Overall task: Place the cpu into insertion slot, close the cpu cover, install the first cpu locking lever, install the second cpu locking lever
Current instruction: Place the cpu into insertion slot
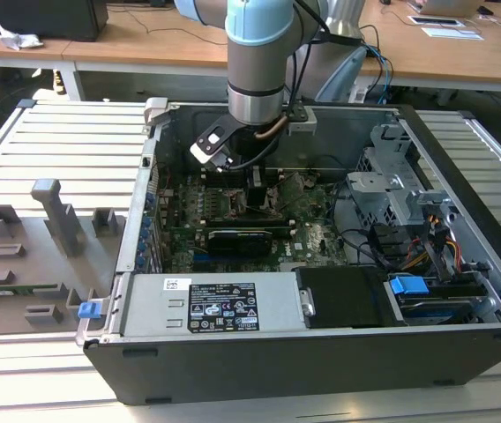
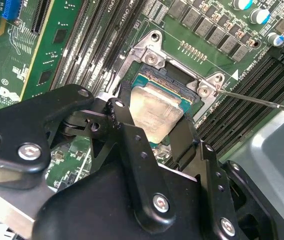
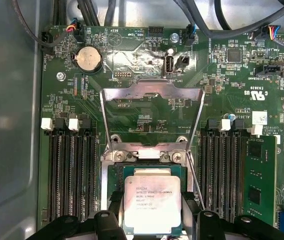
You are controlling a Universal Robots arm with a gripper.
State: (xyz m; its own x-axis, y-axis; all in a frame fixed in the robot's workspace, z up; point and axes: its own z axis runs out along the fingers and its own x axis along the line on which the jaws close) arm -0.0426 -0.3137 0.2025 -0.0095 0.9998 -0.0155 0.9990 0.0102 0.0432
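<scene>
Exterior view's left: 1 grey jig tray [image 1: 21, 264] is lying beside 1 open PC case [image 1: 321, 352]. Centre: 1 gripper [image 3: 152, 200] w/ 2 fingers is clenching 1 cpu [image 2: 154, 112] over 1 insertion slot [image 2: 167, 82]; 1 cpu cover [image 3: 152, 92] is standing open.

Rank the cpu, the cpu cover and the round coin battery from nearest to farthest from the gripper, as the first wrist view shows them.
1. cpu: nearest, between the jaws of the gripper.
2. cpu cover: raised open, just beyond the cpu.
3. coin battery: farthest, past the cover and off to one side of it.
</scene>
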